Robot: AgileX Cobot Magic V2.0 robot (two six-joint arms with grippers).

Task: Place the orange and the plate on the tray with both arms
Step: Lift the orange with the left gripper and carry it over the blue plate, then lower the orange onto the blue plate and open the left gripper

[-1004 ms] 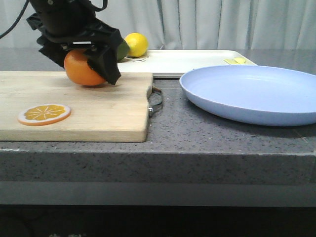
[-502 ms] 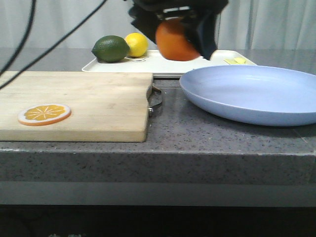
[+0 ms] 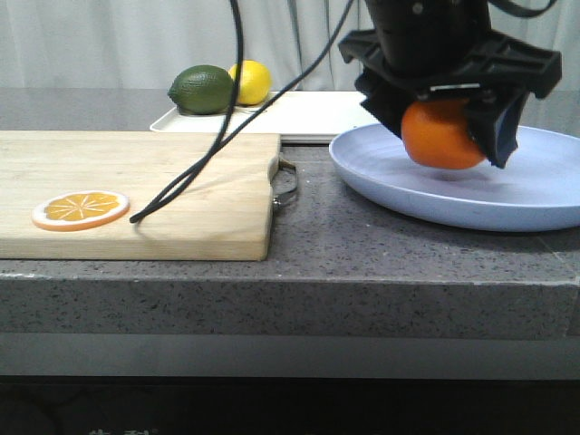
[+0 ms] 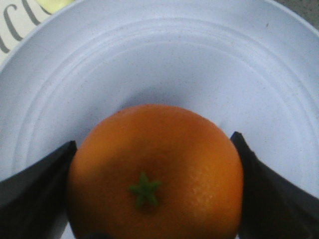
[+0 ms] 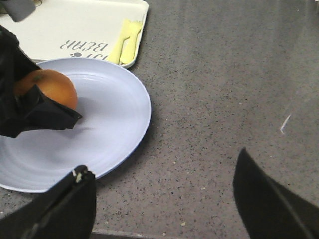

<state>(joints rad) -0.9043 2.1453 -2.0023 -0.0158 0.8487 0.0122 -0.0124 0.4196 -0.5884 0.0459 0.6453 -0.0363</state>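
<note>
The orange (image 3: 439, 136) is held between the black fingers of my left gripper (image 3: 446, 149), low over the middle of the pale lavender-blue plate (image 3: 381, 172); whether it touches the plate I cannot tell. In the left wrist view the orange (image 4: 155, 174) fills the gap between both fingers, green stem mark facing the camera, with the plate (image 4: 149, 55) beneath. The cream tray (image 3: 308, 113) lies behind the plate. My right gripper (image 5: 162, 191) stands open over bare counter just off the plate's rim (image 5: 142, 119), and from there the orange (image 5: 50, 89) and the tray (image 5: 75, 22) also show.
A wooden cutting board (image 3: 181, 177) with an orange slice (image 3: 80, 209) lies on the left. A green lime (image 3: 201, 89) and a yellow lemon (image 3: 254, 80) sit on the tray's far left end. A yellow piece (image 5: 127, 42) lies on the tray's corner. The left arm's cable (image 3: 217, 145) hangs over the board.
My left gripper has carried the orange from the cutting board, rightward past the tray, and lowered it over the plate. The plate and tray have not moved.
</note>
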